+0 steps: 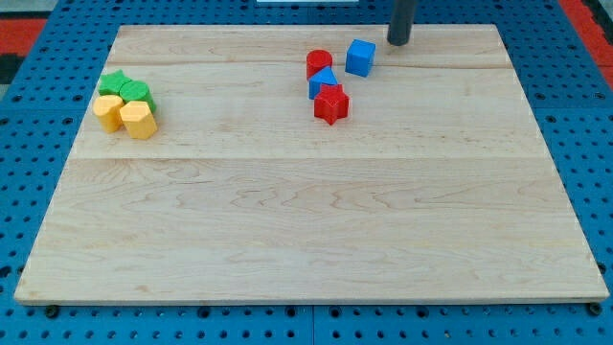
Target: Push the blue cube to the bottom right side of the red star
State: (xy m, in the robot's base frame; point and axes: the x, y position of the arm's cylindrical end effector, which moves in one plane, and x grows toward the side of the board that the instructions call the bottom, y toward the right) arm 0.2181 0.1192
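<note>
Camera view: my tip (398,42) sits at the far edge of the wooden board (306,240), just right of and beyond the blue cube (360,57), not touching it. It's a bare rod, nothing to clench or release, grasping nothing. The blue cube is far, a bit right of centre, close beside a red cylinder-ish block (319,63) on its left. Nearer than those, a blue triangular block (323,81), and touching that on the near side, the red star (331,103). Far left cluster, well apart: green blocks (126,88), shapes hard to tell, and yellow blocks (127,115).

Step in hand, my call: cube has to go nearer, ending right of and nearer than the star. I'd get the tip onto the cube's far face and push straight toward the near side, keeping the line right of the star so I don't clip it. Watch for the cube rotating off the tip; centre the contact. Finish with a small leftward nudge if it ends too far right
</note>
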